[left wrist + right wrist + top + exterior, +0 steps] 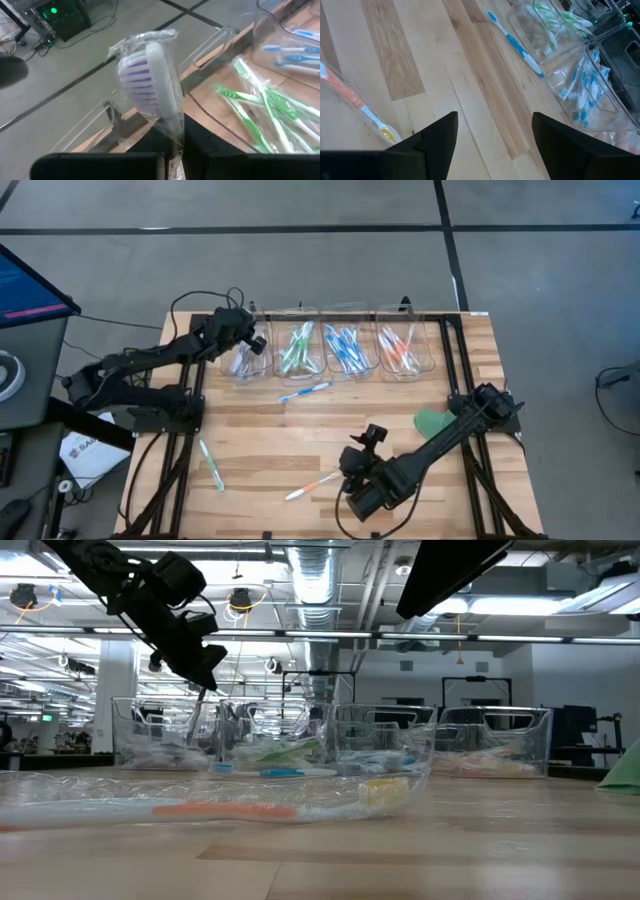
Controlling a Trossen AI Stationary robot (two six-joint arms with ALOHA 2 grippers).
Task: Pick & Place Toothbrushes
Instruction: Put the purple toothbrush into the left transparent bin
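Note:
My left gripper (252, 346) is over the far-left clear bin (245, 360) and is shut on a purple-bristled toothbrush (149, 80) in a clear wrapper. Three more bins to its right hold green (297, 350), blue (345, 350) and orange (400, 350) toothbrushes. Loose toothbrushes lie flat on the table: a blue one (305, 391), a green one (210, 463) and an orange one (312, 485). My right gripper (348, 472) hovers open near the front of the table, just right of the orange one (350, 97), touching nothing. My left gripper pinches the wrapped purple toothbrush between its two fingers, just behind the head (172, 142). The bristled head sticks out ahead of the fingers. The brush is lifted clear of the table, above the far-left bin; the handle behind the fingers is hidden.
The four bins stand in a row along the table's far edge. A green object with sloping sides stands at the right, beside the right arm. Bare wood shows in the table's middle (270, 435). A monitor and cables sit off the table's left side.

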